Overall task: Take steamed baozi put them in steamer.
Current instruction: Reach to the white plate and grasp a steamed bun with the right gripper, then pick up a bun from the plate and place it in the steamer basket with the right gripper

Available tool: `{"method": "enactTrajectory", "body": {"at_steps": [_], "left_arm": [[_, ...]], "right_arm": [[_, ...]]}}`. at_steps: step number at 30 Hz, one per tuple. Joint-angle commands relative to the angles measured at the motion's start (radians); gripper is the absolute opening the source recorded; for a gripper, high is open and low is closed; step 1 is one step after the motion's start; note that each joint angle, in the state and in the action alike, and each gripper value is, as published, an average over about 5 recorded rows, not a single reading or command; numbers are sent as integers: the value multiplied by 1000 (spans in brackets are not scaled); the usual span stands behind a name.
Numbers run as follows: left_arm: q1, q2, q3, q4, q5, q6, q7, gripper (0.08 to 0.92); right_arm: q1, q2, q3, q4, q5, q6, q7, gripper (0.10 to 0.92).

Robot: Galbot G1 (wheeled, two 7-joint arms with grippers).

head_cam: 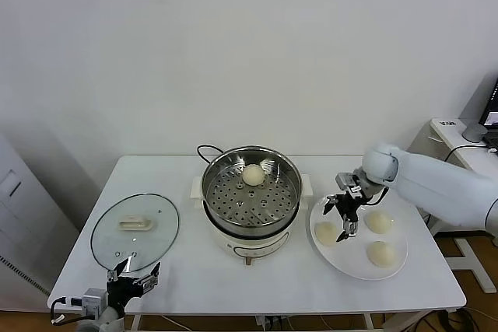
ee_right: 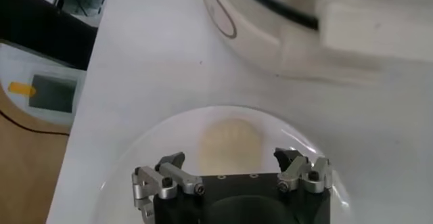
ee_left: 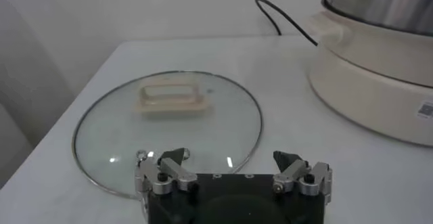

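Sitting inside the steamer (head_cam: 251,192) is one baozi (head_cam: 252,175), toward the far side of the perforated floor, while three more wait on the white plate (head_cam: 393,270) to the steamer's right. The right gripper (head_cam: 343,218) hangs just above the leftmost of those three buns (head_cam: 326,232), jaws spread wide and holding nothing; its wrist camera shows that bun (ee_right: 230,141) between the open fingers and slightly beyond them. The other two buns (head_cam: 378,222) (head_cam: 380,253) lie farther right on the plate, apart from each other.

The likely trouble from here is a poor grasp. The dough looks soft and smooth, so closing off-centre could pinch a dent or roll the bun toward the plate's rim. Descending too far could press the fingertips onto the plate. The carry must also clear the steamer's raised steel wall.

At the near left, the left gripper (head_cam: 134,276) waits idle with wide jaws beside the glass lid (head_cam: 135,231).
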Motion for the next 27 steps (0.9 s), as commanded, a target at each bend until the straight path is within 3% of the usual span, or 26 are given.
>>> {"method": "enactTrajectory", "body": {"at_steps": [1,8,20,27], "left_arm": [[1,-1,1,1,2,-1,1,823],[3,-1,2,2,3,-2,1,823],[9,-2,0,-4,5,0,0,823],[10,-1,-2,-7,8,3,-1,823]], "right_arm": [[-98,18,68,-30,-55,-9,19,823],[-130,30,111,-54,-88,-5,39,780],[-137,26,138,-53,-103,2,35,483],[13,-21,56,14,-30,-10,2,459]]}}
